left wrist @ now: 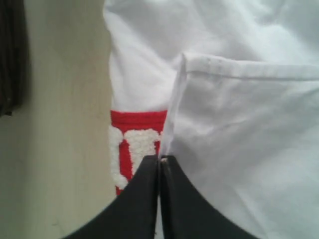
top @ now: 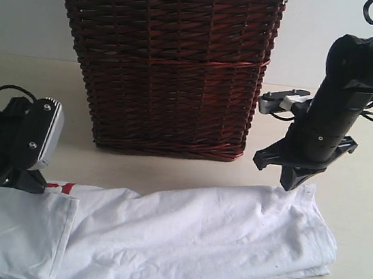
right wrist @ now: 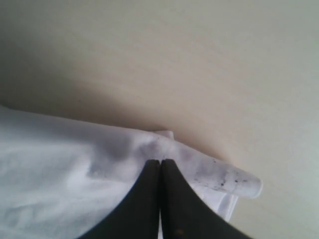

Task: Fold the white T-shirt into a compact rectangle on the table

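Both arms down. left hand [left wrist: 160, 159] tips pressed together, pinching white T-shirt [top: 194, 237] fold edge beside red patch [left wrist: 137, 122]. right hand [top: 289, 183] pointing straight down, tips clamped at shirt's corner, probably catching cloth. Shirt lies on surface [top: 359, 238]; wicker basket [top: 161, 67] behind it.

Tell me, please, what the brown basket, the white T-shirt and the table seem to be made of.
The basket: woven wicker, dark red-brown with slight sheen; interlaced strands show. The T-shirt: soft matte white fabric, probably cotton; it creases and has a stitched hem. The table: smooth, matte cream surface, perhaps laminate or painted wood; the look leaves that open.
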### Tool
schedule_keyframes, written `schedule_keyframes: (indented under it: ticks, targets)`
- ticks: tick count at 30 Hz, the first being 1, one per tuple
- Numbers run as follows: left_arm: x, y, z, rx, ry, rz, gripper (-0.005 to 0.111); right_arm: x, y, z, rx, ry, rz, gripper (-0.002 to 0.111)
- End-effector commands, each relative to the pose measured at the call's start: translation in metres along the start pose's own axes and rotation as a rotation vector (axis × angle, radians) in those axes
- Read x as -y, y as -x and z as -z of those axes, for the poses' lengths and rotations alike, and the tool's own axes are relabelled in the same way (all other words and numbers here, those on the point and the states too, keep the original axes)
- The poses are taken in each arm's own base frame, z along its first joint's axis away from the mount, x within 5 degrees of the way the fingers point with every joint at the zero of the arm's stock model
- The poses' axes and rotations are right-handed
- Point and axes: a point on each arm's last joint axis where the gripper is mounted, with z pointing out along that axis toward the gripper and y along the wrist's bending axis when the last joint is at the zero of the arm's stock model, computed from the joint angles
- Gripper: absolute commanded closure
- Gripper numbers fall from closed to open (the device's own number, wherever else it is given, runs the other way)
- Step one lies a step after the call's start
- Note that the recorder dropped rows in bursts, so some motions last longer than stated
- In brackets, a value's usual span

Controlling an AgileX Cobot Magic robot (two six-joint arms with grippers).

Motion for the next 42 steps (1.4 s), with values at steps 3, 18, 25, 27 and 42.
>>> schedule_keyframes:
  ticks: [3,18,25,27,42]
  targets:
    - [-0.006,0.014,-0.003,0.010,0.108,-0.080,0.103,0.000,-0.001,0.004,0.011,0.000,0.004,0.108]
    - [-0.014,0.015,-0.009,0.041,0.187,0.096,0.091,0.000,-0.002,0.004,0.001,0.002,0.004,0.108]
    - [-0.014,0.018,-0.005,0.085,0.183,0.263,0.045,0.000,-0.002,0.004,-0.003,0.003,0.004,0.108]
    - [-0.012,0.020,0.003,0.106,0.179,0.422,0.049,0.000,-0.003,0.004,-0.006,0.004,0.004,0.108]
    - [0.055,-0.014,-0.005,-0.281,-0.104,1.072,0.107,-0.001,-0.002,0.004,0.002,0.020,-0.009,0.108]
